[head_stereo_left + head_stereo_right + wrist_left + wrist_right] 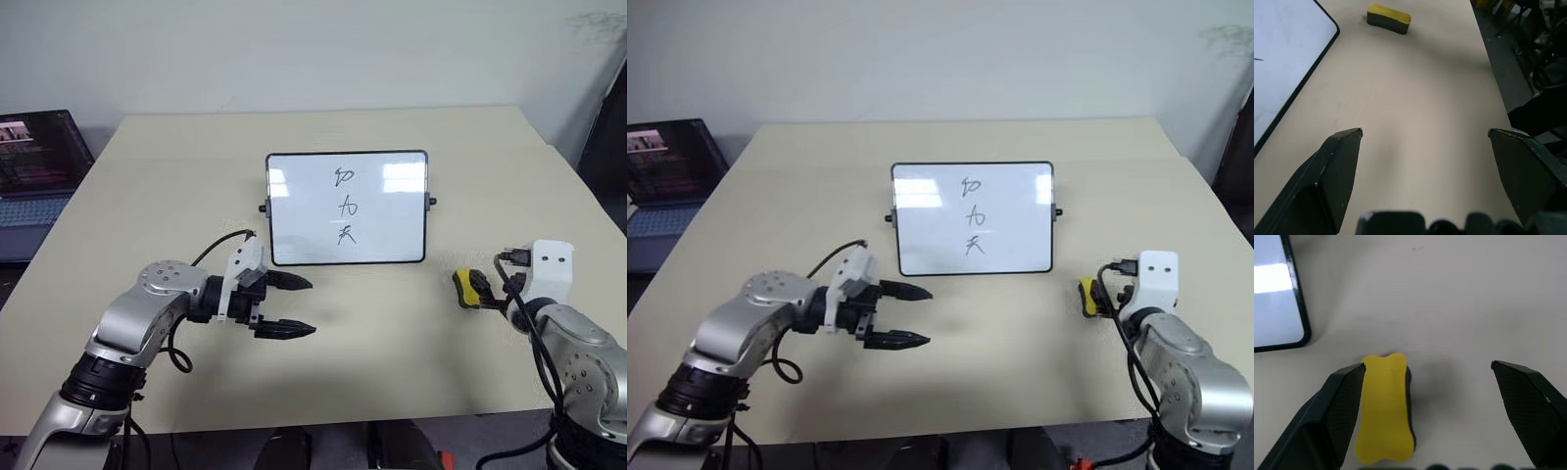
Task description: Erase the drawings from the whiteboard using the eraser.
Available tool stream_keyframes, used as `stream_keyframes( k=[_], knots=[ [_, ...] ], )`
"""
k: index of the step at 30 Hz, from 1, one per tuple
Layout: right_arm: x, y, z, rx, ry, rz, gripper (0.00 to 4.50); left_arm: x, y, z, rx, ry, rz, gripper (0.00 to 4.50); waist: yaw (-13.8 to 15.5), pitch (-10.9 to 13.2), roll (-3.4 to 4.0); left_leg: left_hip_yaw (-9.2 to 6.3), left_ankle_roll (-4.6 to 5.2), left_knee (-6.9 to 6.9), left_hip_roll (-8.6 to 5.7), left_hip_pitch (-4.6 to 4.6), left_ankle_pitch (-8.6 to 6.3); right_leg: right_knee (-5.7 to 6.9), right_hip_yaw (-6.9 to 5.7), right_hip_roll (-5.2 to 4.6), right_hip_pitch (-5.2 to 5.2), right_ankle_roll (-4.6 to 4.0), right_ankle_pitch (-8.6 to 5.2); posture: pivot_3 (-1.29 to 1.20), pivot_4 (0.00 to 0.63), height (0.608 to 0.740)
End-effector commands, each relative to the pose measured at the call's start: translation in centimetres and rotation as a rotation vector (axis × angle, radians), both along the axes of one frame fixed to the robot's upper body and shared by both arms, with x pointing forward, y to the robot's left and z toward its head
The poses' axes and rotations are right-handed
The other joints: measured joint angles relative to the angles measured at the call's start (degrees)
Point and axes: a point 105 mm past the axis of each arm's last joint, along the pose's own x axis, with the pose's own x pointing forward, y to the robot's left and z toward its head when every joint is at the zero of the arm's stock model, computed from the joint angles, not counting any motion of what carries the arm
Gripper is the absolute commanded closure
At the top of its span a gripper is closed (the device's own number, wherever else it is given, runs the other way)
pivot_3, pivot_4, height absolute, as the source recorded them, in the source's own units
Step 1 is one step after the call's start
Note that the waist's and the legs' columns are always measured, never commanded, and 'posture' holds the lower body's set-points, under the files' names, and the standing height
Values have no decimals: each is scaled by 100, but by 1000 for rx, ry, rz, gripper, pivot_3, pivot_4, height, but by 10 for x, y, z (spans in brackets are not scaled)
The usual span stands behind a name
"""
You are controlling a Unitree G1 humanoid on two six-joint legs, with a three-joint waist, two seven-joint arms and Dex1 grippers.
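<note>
Beige laminate covers the broad table [176, 176], and near its middle stands the small white glossy whiteboard [382, 230] in a thin black frame, leaning back on its side knobs. Down its centre run the three black marker drawings [344, 206], stacked in a column and untouched. To the robot's left and in front of the board, the left gripper [292, 306] hangs over bare tabletop, its two black fingers spread wide and holding nothing. On the robot's right, the right gripper [1427, 367] is down at the table with jaws fully apart, gripping nothing yet. The small yellow eraser [1385, 406] with its dark underside lies flat between the fingers, hard against one fingertip [1349, 382] and well clear of the other. That lopsided line-up is the risk, I'd say: closing now could shove or twist the block sideways, giving a skewed hold or letting it slip free.
</note>
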Motion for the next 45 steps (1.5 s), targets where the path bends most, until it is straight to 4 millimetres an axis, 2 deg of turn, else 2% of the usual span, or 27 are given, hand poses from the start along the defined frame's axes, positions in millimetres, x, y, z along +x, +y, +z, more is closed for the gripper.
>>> stream_keyframes(
  k=[1,7,16,45],
  knots=[
    [1,3,14,-8,-31,12,9,1,0,3,-4,-41,3,0,-3,0,0,0,0,0,0,-4,0,0,-1,0,-3,0,0,0,150,740],
    [6,10,12,8,-10,35,9,12,3,1,7,-111,66,0,-3,0,0,1,2,1,-1,-7,-1,2,-3,-2,-7,0,1,0,150,740],
    [16,24,-1,11,12,83,9,15,3,5,0,-150,99,0,-9,0,1,3,2,3,-1,-7,-1,6,-6,-2,-7,-1,1,0,150,740],
    [17,12,-16,12,37,30,9,20,3,11,7,-189,120,0,-8,-1,1,5,2,17,-1,-8,-1,18,-7,-1,-7,-2,2,0,150,740]
  ],
)
